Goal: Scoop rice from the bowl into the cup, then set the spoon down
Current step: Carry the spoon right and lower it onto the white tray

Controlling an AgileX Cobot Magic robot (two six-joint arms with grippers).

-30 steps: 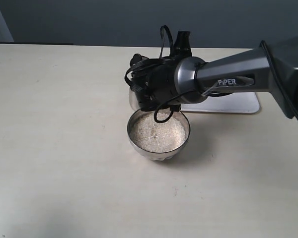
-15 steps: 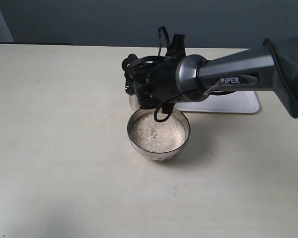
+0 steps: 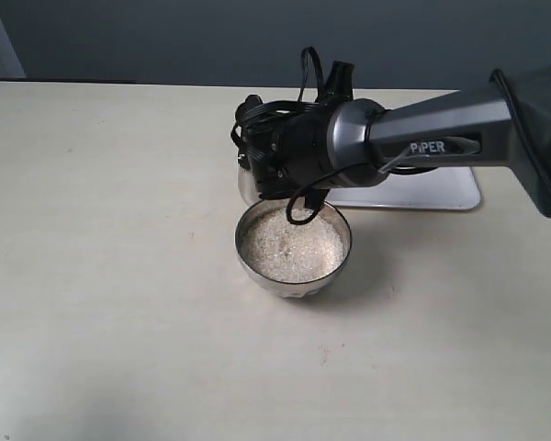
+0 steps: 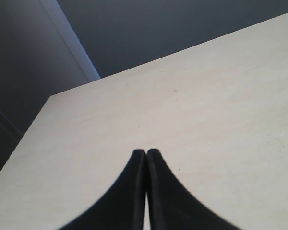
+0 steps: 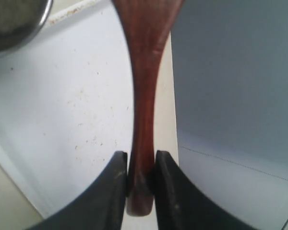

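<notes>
The steel bowl (image 3: 294,285) stands mid-table, filled with white rice (image 3: 292,244). Just behind it, a sliver of the small steel cup (image 3: 247,188) shows beside the right arm's black wrist (image 3: 280,161), which hangs over the cup and hides the spoon in the exterior view. In the right wrist view my right gripper (image 5: 141,160) is shut on the end of the reddish-brown spoon (image 5: 146,72) handle; the spoon's head runs out of frame. My left gripper (image 4: 146,152) is shut on nothing over bare table.
A flat white board (image 3: 422,191) lies behind the bowl under the right arm, and it fills the left part of the background of the right wrist view. A steel rim (image 5: 38,21) shows at that view's corner; I cannot tell which vessel it is.
The right wrist has risen a little and shifted slightly over the cup. Bowl and rice have not moved.
</notes>
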